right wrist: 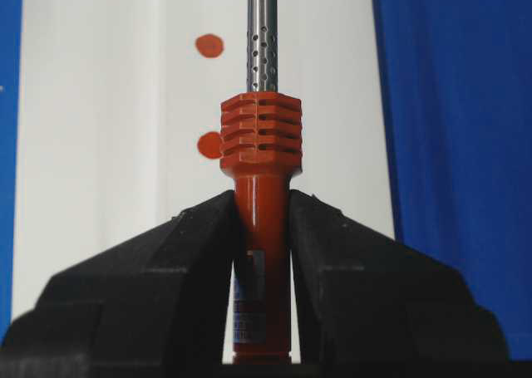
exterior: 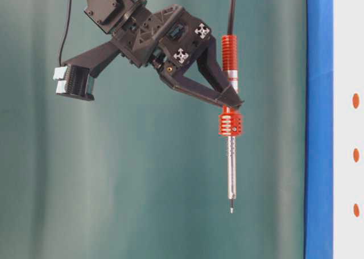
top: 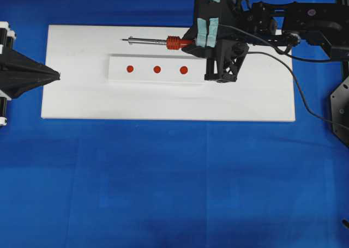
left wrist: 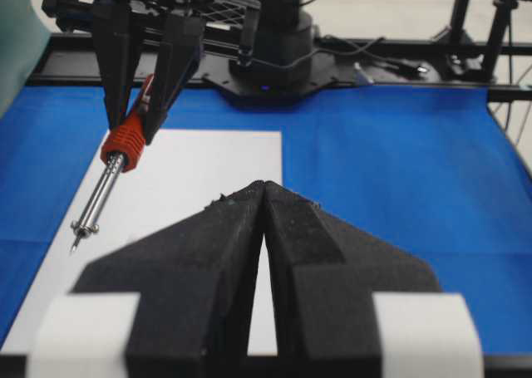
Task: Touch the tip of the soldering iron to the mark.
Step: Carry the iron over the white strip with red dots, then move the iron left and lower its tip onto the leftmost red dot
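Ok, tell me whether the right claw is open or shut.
Shut: the right claw clamps the soldering iron by its red-orange handle, both fingers pressed against it.

The light is bright and even, with no glare. The white board point(top: 163, 103) looks very bright. No dark shadow lies on the blue cloth point(top: 163, 204) at the bottom of the overhead view. In both wrist views the near black fingers point(left wrist: 258, 287) look blurry.
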Available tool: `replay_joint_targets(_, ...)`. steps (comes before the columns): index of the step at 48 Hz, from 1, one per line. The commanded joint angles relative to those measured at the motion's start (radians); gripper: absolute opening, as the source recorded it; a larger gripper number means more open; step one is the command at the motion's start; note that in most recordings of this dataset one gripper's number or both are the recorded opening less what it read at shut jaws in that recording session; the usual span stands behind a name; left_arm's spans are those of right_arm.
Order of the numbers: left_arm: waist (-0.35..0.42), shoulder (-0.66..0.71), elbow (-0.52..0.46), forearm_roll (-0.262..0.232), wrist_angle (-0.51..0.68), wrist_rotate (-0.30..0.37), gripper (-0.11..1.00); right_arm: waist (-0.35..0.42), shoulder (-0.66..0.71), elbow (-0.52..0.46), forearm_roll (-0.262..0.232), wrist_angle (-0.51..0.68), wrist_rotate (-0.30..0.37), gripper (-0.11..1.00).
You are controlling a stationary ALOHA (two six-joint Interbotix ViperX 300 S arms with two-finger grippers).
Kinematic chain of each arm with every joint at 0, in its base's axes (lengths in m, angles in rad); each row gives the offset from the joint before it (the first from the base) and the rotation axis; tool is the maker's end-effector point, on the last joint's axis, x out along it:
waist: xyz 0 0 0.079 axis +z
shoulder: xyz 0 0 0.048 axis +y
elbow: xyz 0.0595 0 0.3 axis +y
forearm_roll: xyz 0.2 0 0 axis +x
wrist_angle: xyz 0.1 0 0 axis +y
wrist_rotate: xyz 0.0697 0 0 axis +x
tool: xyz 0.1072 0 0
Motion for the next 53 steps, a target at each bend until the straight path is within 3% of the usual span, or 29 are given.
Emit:
replay_joint_targets(1, -0.003, 0.003, -0.011, 0.002, -0.011, -0.002, 0.02, -0.002, -0.012, -0.028, -0.003, 0.002, -0.002, 0.06)
replay_joint_targets(26, -0.002, 0.003, -0.011, 0.002, -0.011, 0.003, 0.02, -0.002, -0.011, -0.046, -0.003, 0.235, -0.025, 0.06)
replay_joint_targets(53, -0.003, 0.003, -0.011, 0.002, -0.011, 0.002, 0.02, -0.002, -0.011, -0.049, -0.003, 0.236, -0.015, 0.06)
